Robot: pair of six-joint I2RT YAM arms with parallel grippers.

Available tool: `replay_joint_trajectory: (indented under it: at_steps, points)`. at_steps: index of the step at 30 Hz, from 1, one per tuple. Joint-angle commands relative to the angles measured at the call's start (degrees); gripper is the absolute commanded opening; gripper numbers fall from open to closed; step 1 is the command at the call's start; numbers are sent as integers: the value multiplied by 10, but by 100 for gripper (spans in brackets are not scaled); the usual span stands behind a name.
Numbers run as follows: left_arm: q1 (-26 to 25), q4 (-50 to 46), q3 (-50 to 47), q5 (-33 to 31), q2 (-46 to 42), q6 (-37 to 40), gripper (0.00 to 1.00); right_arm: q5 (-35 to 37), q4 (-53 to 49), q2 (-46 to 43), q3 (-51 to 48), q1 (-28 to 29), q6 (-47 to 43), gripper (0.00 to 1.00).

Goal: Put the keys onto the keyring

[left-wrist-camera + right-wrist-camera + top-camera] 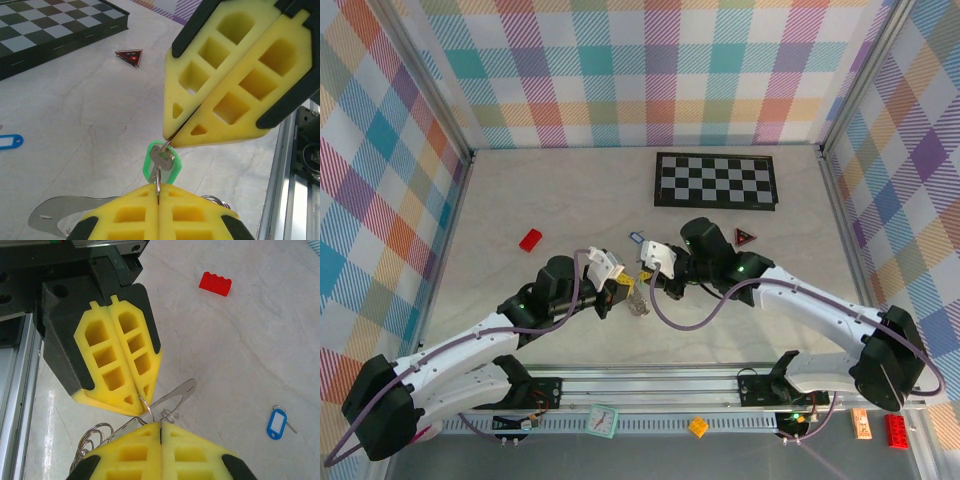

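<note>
Gently threading green key (161,162)
I'm clamping left gripper (158,186) (six o'clock) and right gripper (175,137) (twelve) shut on its ring (158,176), avoiding jerks.

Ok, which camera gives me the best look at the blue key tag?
Right wrist: the blue key tag lies whole and unobstructed, pale centre and small ring clear. Left wrist catches the tag cut off at the frame's left edge; top external shows it as a tiny blue speck.
</note>
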Motion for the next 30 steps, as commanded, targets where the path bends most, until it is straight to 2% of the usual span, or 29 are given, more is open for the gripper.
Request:
replay_joint_trajectory:
  at_steps: [1, 17, 30]
  points:
    - [4, 35, 10, -1, -1, -14, 0, 2, 16, 8, -6, 6, -9, 0]
    - [3, 36, 6, -8, 0, -17, 0, 40, 24, 0, -11, 14, -7, 0]
    - [3, 37, 7, -10, 3, -18, 0, 17, 32, -13, -20, 14, 1, 0]
